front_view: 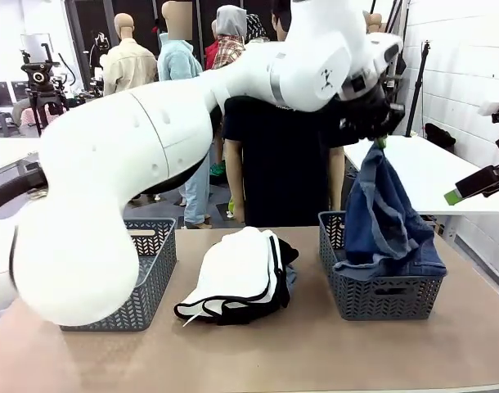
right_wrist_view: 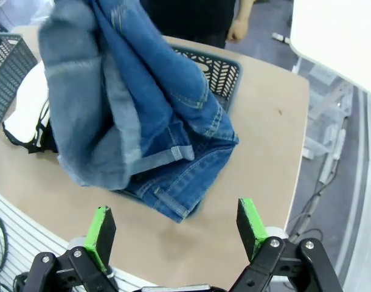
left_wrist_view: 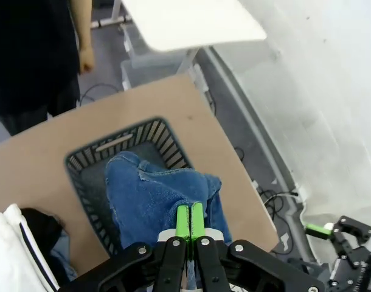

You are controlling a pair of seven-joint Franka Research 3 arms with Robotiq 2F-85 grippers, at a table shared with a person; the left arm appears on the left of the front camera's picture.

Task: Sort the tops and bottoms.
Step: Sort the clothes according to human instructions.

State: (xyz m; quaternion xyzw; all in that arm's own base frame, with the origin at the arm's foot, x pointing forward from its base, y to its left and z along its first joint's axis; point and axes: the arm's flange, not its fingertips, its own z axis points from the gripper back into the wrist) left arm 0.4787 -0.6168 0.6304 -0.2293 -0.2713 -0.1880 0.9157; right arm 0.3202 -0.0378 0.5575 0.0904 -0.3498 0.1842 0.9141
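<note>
My left gripper [front_view: 380, 139] is raised above the right grey basket [front_view: 380, 296] and is shut on the dark blue bottoms [front_view: 386, 221], whose lower folds rest in that basket. From its own wrist the left gripper [left_wrist_view: 190, 220] pinches the denim [left_wrist_view: 152, 194] over the basket [left_wrist_view: 82, 163]. A white top with black trim [front_view: 237, 278] lies mid-table on a black top [front_view: 287, 250]. My right gripper [right_wrist_view: 175, 226] is open beside the hanging bottoms [right_wrist_view: 143, 109], off the table's right edge [front_view: 470, 154].
A second grey basket [front_view: 147, 270] stands at the left. A person in black stands at the far side, one hand [left_wrist_view: 85, 61] hanging near the table. A white table [front_view: 429, 168] is behind on the right. A pale blue scrap [left_wrist_view: 58, 255] peeks from under the tops.
</note>
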